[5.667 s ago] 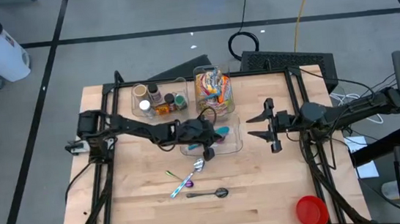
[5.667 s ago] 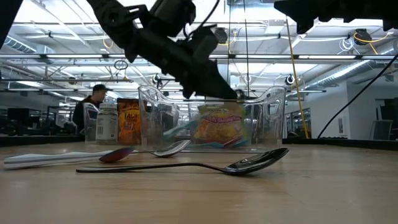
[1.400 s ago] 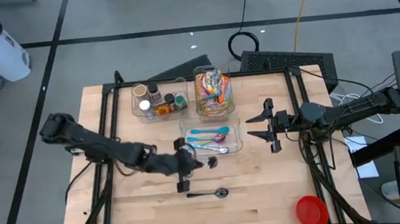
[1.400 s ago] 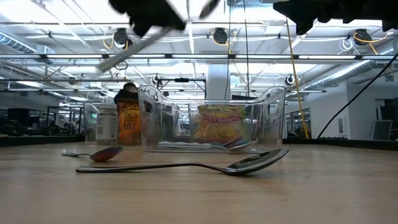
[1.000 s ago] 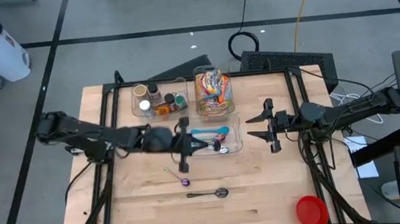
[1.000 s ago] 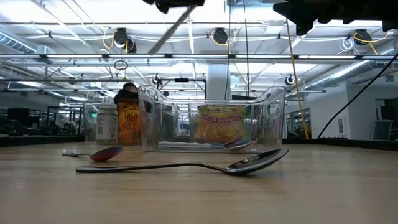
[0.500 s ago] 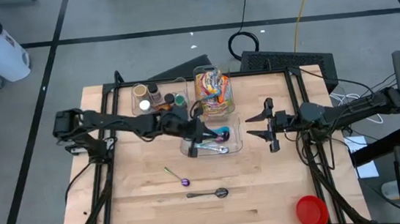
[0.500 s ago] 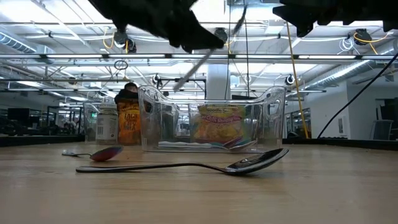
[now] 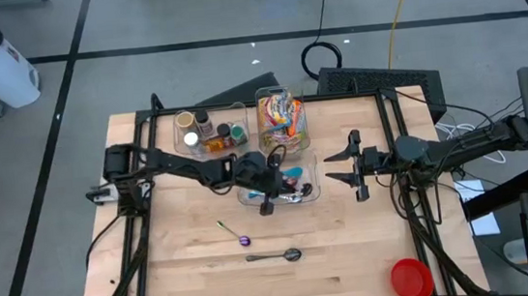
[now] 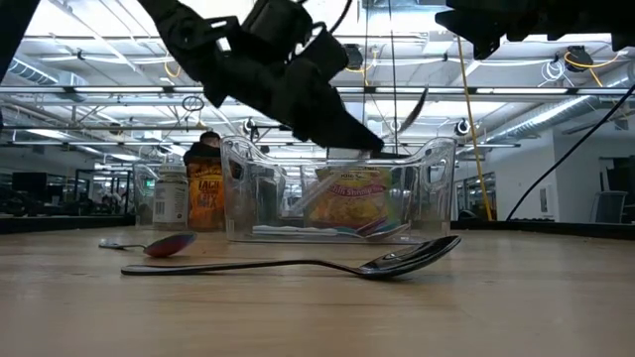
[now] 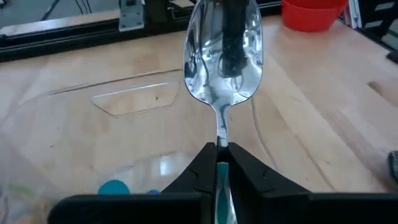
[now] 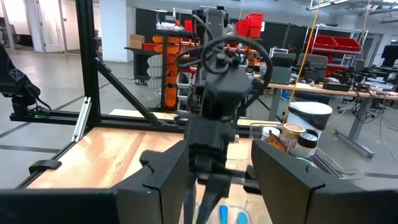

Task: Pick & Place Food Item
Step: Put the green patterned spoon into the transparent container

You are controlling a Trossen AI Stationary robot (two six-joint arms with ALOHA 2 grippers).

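Observation:
My left gripper [image 9: 270, 192] hangs over the clear utensil bin [image 9: 309, 194] at the table's middle, shut on a silver spoon [image 11: 222, 53]. The spoon's bowl sticks out ahead of the fingers, above the bin's rim [image 10: 417, 105]. Blue utensils [image 9: 291, 176] lie in the bin. Food packets [image 9: 281, 117] fill a second clear bin behind it. My right gripper [image 9: 354, 166] waits open to the right of the bins, holding nothing. My left gripper pinches the spoon's handle just behind the bowl [image 11: 221, 138] between its two fingertips. The fingers slant down toward the table's right side and run along the spoon. The spoon is lifted clear, its bowl pointing ahead over the bin.
A purple-tipped spoon [image 9: 233, 233] and a dark spoon [image 9: 276, 256] lie on the bare wood in front of the bins. A bin of spice jars [image 9: 208, 132] stands just left of the packets. A red bowl [image 9: 411, 278] sits at the near right corner.
My left gripper has carried the spoon from the table's left part toward the right and down, ending over the utensil bin. It has tipped downward and rolled on the way; the spoon has stayed in its shut fingers, clear of the table.

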